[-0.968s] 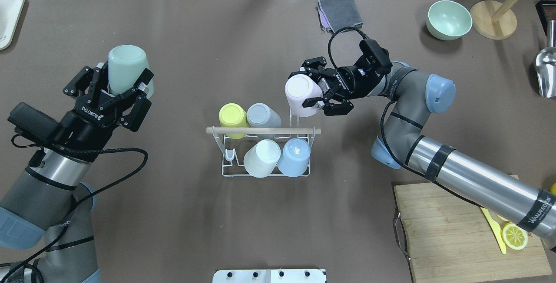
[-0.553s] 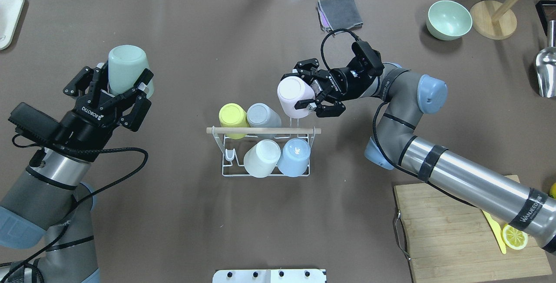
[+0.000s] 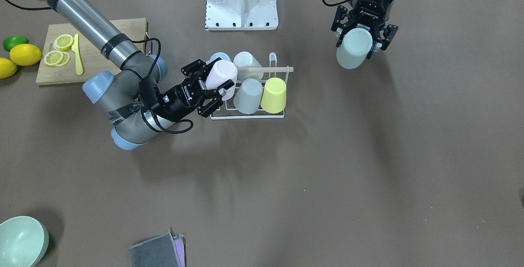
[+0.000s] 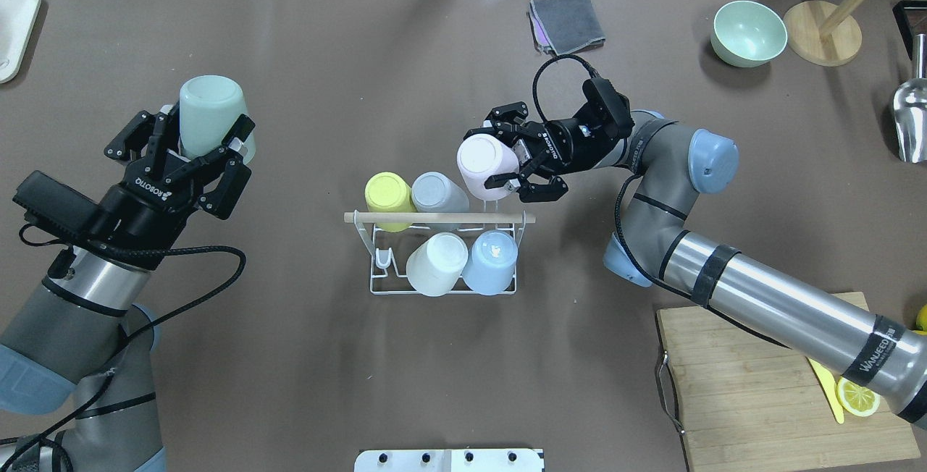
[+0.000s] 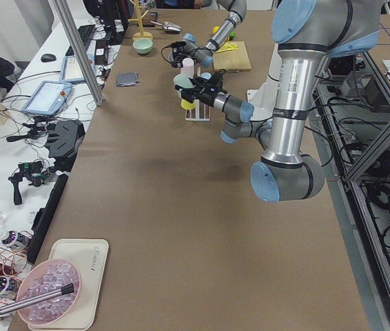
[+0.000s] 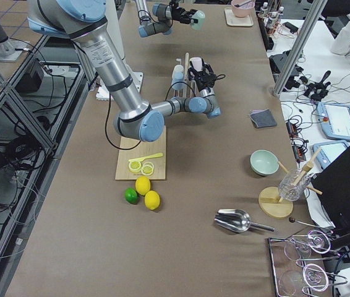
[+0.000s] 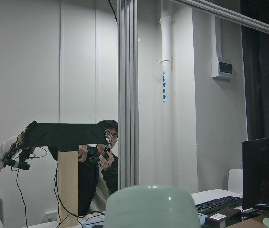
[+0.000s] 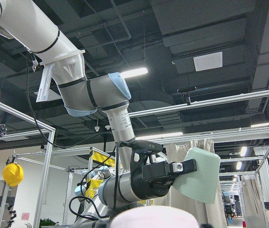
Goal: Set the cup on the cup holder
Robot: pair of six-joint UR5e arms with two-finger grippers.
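Note:
The white wire cup holder (image 4: 376,280) (image 3: 275,59) with its wooden rod (image 4: 362,217) stands mid-table and carries a yellow (image 4: 386,194), a grey (image 4: 437,192), a white (image 4: 436,263) and a blue cup (image 4: 490,262), all upside down. My right gripper (image 4: 507,163) (image 3: 217,83) is shut on a pink cup (image 4: 484,163) (image 3: 222,77), held bottom-up over the rack's far right prong. My left gripper (image 4: 197,140) (image 3: 360,39) is shut on a pale green cup (image 4: 208,116) (image 3: 353,47), raised well to the rack's left.
A grey cloth (image 4: 567,21), a green bowl (image 4: 748,32), a wooden stand (image 4: 822,32) and a metal scoop (image 4: 909,119) lie at the far right. A cutting board (image 4: 760,399) with lemon slices (image 4: 858,394) sits near right. A white tray (image 4: 13,30) is far left.
My right gripper has carried the pink cup leftward, closer to the grey cup and over the rack's far right prong. The left arm has stayed put.

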